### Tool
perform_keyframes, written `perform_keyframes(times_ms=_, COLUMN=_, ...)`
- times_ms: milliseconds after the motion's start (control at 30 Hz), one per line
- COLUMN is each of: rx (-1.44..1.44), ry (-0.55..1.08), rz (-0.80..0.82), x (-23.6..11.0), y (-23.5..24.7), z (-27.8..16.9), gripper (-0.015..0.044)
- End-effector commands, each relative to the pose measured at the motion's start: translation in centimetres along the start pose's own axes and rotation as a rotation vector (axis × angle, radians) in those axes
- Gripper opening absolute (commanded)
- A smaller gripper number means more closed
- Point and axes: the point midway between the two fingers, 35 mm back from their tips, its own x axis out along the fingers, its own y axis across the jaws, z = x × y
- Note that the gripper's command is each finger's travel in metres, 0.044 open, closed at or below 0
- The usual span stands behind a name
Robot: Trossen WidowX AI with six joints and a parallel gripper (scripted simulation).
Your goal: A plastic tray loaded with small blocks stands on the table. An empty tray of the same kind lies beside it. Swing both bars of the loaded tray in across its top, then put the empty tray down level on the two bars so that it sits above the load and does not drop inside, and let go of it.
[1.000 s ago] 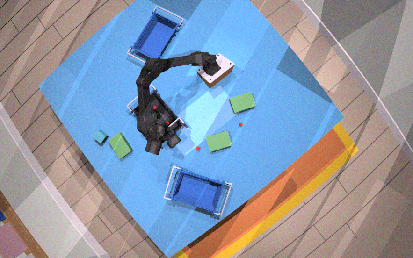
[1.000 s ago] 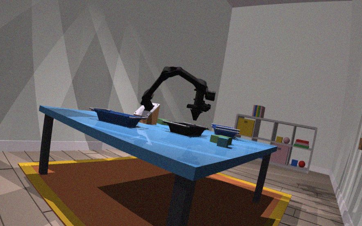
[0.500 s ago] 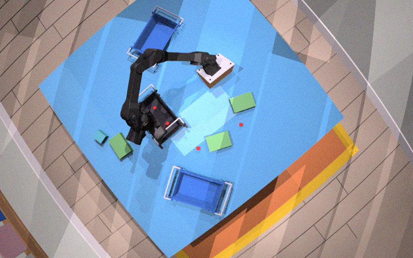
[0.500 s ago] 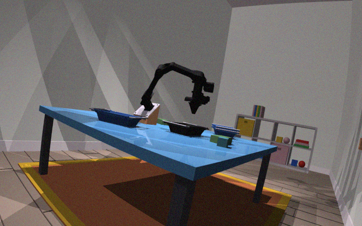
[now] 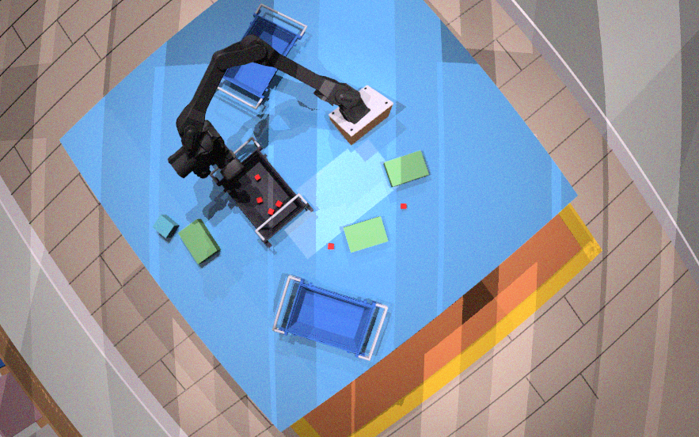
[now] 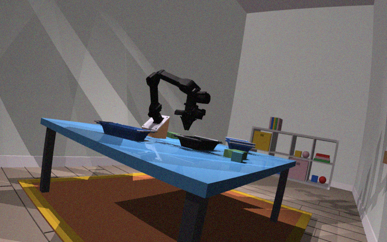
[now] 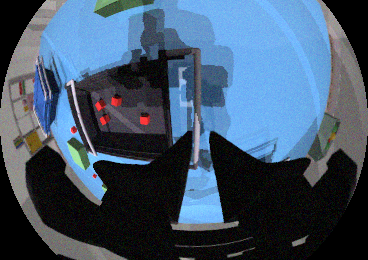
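Observation:
The loaded tray (image 5: 286, 191) (image 6: 196, 142) (image 7: 127, 138) is black and holds several small red blocks (image 5: 259, 200) (image 7: 116, 100). One white wire bar (image 5: 282, 215) (image 7: 74, 114) lies at its near end. The other bar (image 5: 247, 145) (image 7: 198, 88) lies at the end by the arm, out over the table. My gripper (image 5: 232, 183) (image 6: 186, 127) (image 7: 200, 134) is empty, with its fingers nearly together. It hangs a little above that end of the tray, right by the bar. An empty blue tray (image 5: 330, 320) (image 6: 122, 131) (image 7: 46, 94) lies further out on the table.
A second blue tray (image 5: 265, 66) (image 6: 239, 144) lies behind the arm. Three green blocks (image 5: 406, 168) (image 5: 365, 234) (image 5: 199, 241) and a teal block (image 5: 166, 226) (image 6: 236, 156) lie around. Two loose red blocks (image 5: 403, 206) (image 5: 331, 245) lie on the table. The arm's base (image 5: 376, 103) stands at the back.

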Motion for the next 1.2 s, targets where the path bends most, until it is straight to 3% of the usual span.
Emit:
perform_keyframes(times_ms=0, rx=-0.023, ry=0.006, rz=-0.005, x=0.3, y=0.1, z=-0.3, gripper=0.0081)
perform_keyframes(times_ms=500, rx=-0.023, ry=0.006, rz=-0.008, x=6.2, y=0.0, z=-0.4, gripper=0.0081)
perform_keyframes(times_ms=1167, rx=-0.023, ry=0.006, rz=-0.005, x=2.9, y=2.9, z=-0.4, gripper=0.0081)
